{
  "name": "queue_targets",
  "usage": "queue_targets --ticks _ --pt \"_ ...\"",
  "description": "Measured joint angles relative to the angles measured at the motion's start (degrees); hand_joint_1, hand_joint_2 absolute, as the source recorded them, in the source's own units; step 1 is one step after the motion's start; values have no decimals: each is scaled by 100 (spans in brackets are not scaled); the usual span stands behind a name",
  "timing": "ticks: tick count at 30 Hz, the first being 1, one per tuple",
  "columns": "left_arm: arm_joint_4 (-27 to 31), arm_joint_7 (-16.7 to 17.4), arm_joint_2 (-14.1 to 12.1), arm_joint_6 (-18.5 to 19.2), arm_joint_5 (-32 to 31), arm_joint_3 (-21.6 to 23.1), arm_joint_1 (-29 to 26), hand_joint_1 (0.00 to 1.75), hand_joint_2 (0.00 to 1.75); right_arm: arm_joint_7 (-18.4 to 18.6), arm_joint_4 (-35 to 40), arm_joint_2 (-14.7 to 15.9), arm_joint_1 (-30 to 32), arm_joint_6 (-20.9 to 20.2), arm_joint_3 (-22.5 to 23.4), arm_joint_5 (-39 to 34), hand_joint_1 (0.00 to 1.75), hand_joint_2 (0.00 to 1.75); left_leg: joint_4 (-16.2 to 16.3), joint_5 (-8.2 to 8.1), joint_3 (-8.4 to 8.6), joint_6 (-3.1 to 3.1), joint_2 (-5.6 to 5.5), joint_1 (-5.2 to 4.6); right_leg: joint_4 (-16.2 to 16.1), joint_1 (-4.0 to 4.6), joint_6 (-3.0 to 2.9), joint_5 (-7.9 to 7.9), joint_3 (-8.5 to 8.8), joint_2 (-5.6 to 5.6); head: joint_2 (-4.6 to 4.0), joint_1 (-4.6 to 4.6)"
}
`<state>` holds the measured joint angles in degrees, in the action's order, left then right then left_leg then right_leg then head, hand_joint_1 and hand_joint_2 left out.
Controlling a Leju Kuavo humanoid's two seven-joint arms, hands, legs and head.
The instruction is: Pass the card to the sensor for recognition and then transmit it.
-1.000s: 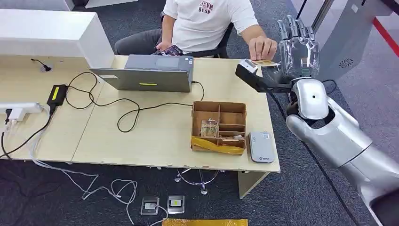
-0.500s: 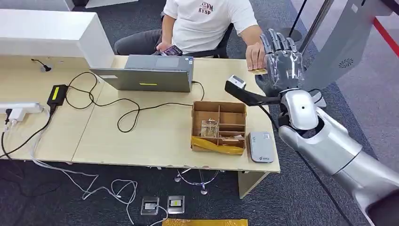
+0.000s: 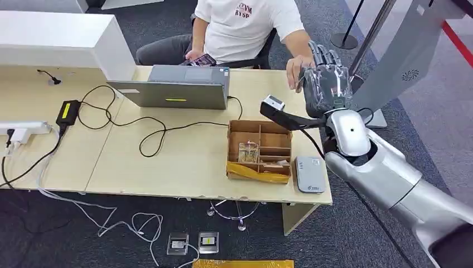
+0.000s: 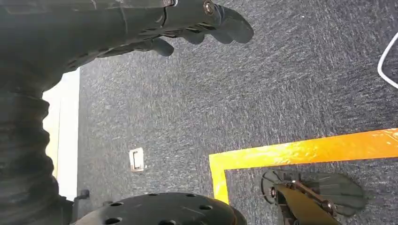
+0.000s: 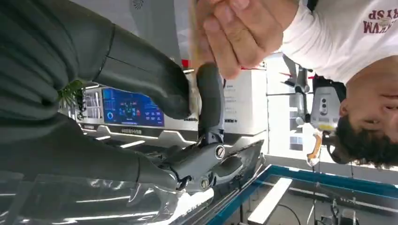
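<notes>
Laptop (image 3: 177, 87) at the counter (image 3: 167, 162) rear; divided box (image 3: 259, 149) mid-counter, sensor (image 3: 309, 173) just beside it at the front edge. Left robot hand (image 4: 197, 21) hangs over carpet, fingers loosely curled, holding nothing. Right robot hand (image 3: 326, 84) is raised at the far corner, meeting the person's hand (image 3: 298, 66). Card (image 5: 193, 35) sits edge-on between thumb and finger, the person also gripping it. Judged step: handover. Next: a clean transfer without tugging.

Table (image 3: 184, 162) w/ laptop (image 3: 175, 87), box (image 3: 260, 151), reader (image 3: 309, 173)
</notes>
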<state>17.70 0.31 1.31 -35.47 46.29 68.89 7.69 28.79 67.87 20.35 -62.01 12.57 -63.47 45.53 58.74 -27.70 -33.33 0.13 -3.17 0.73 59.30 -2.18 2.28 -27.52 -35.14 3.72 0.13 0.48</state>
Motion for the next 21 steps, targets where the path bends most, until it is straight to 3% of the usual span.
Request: queue_targets --ticks 14,21 --pt "0 -9 17 -103 162 46 0 0 175 -55 -74 -52 11 61 -72 -300 175 175 0 0 3 0 0 0 -1 0 0 0 -1 0 2 -2" --pt "0 -9 52 -129 260 46 -2 0 175 -15 -72 63 375 514 20 -470 175 175 0 0 5 0 0 0 -4 0 0 0 1 1 2 -2"
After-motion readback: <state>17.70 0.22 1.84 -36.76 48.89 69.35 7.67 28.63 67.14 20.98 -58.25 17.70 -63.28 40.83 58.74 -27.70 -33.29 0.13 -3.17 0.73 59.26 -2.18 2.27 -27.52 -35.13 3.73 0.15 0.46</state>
